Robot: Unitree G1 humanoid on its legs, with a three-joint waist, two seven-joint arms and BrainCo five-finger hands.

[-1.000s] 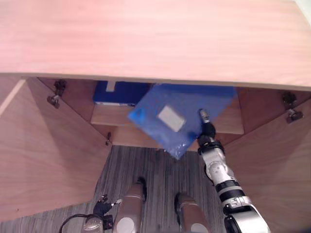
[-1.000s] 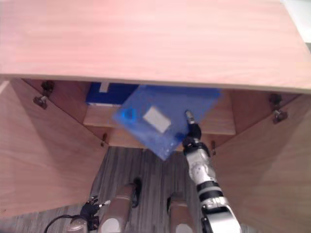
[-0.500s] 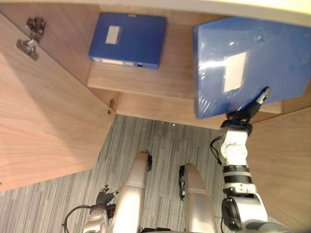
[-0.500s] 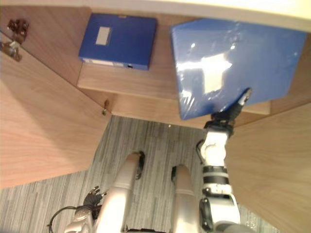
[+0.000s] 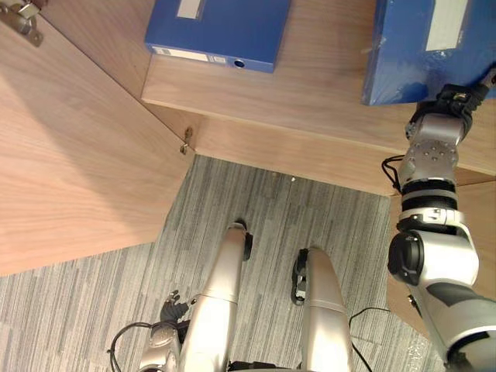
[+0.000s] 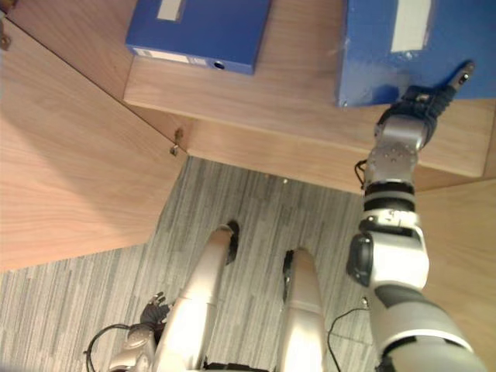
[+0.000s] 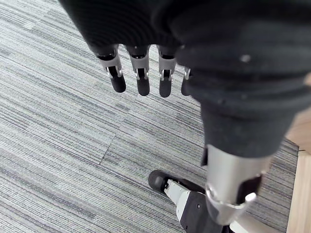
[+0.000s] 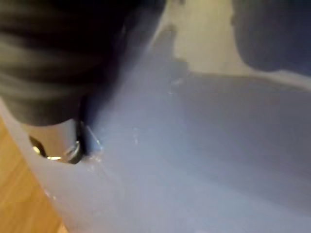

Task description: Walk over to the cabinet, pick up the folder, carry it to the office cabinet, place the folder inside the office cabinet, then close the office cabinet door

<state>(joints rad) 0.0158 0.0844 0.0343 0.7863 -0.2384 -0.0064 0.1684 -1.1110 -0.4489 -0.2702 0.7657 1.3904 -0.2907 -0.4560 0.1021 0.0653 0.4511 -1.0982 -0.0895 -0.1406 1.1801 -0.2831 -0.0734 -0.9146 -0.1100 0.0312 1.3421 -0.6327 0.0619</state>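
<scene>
Right hand [image 6: 419, 98] is up at the office cabinet, on the near edge of the folder [image 6: 372, 54]. I read the thumb [image 6: 463, 73] as lying over the folder's top face, with the rest of the hand under the near edge, so the grip is a pinch on that edge. In the right wrist view the blue cover [image 8: 204, 145] sits hard against the hand's dark ribbed cover.

Folder position: over the right part of the wooden shelf [image 5: 310, 85], inside the cabinet opening, pale label facing up. I cannot tell whether its underside is down on the shelf or just above it.

A second folder [image 5: 225, 27], also blue with a pale label, lies flat on the left part of the same shelf, well apart from the held one.

The left cabinet door [image 5: 70, 155] stands swung open.

Left hand [image 7: 142, 73] hangs low beside the body over the grey striped carpet [image 7: 58, 121], fingers relaxed and nearly straight, holding nothing.
</scene>
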